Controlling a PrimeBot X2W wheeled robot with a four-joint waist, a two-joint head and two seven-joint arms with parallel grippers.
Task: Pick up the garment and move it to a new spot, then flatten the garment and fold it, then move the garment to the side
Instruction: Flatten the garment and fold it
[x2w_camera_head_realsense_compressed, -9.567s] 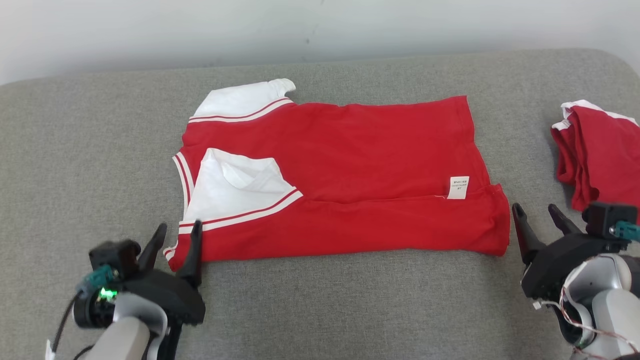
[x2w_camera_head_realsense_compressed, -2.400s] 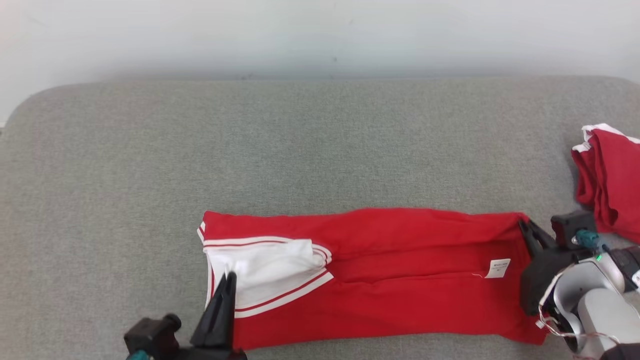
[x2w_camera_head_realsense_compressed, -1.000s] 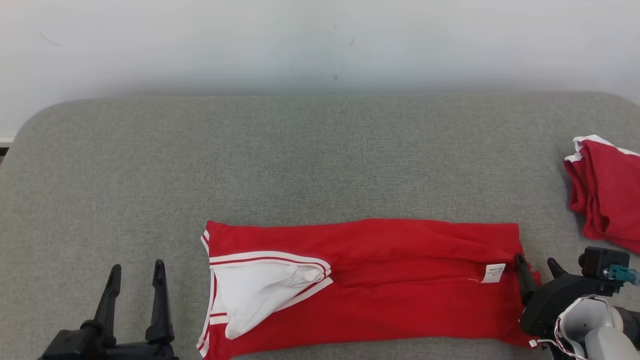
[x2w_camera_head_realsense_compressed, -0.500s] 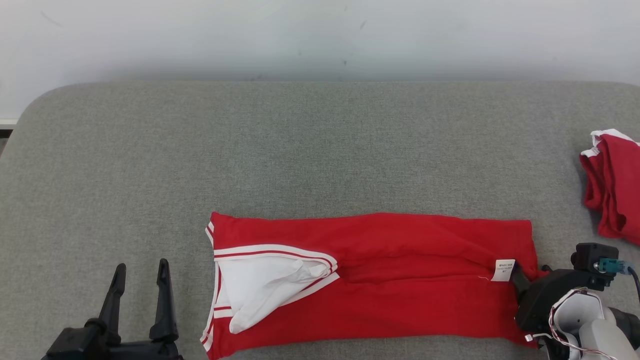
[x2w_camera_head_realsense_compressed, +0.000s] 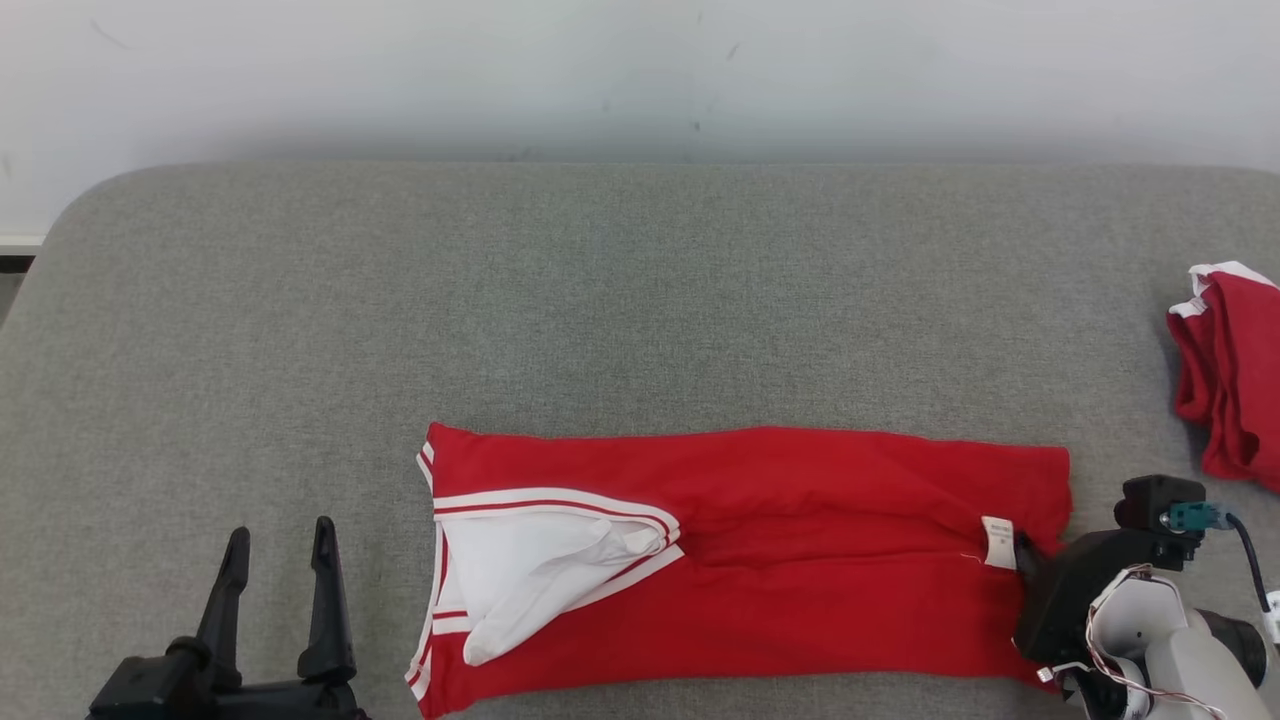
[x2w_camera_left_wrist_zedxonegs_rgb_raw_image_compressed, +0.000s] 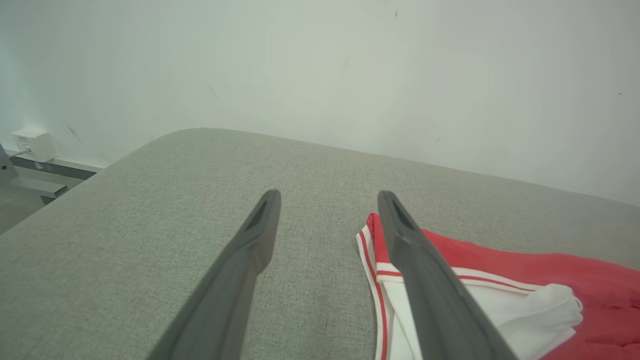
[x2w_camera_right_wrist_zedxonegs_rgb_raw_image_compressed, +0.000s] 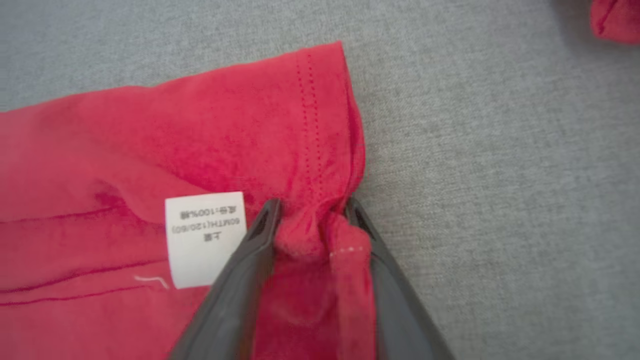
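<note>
One more fold, I judge: shirt (x2w_camera_head_realsense_compressed: 800, 600) lies as a strip at front of cushion (x2w_camera_head_realsense_compressed: 600, 300), right gripper (x2w_camera_right_wrist_zedxonegs_rgb_raw_image_compressed: 312, 207) pinching its hem (x2w_camera_right_wrist_zedxonegs_rgb_raw_image_compressed: 320, 125), left gripper (x2w_camera_head_realsense_compressed: 280, 535) wide and empty; next I drag shirt to the right by its hem.

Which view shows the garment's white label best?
Right wrist view: the label is close up, print visible, beside the right pincer. Head view shows a tiny white tag; left wrist view catches the other end of the garment.

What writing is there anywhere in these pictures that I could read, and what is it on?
"60MTH(120/60)": white care label sewn on the red garment, seen upside down.
"100%": same label; the characters around it are too small to read.
Nothing else bears readable text.
</note>
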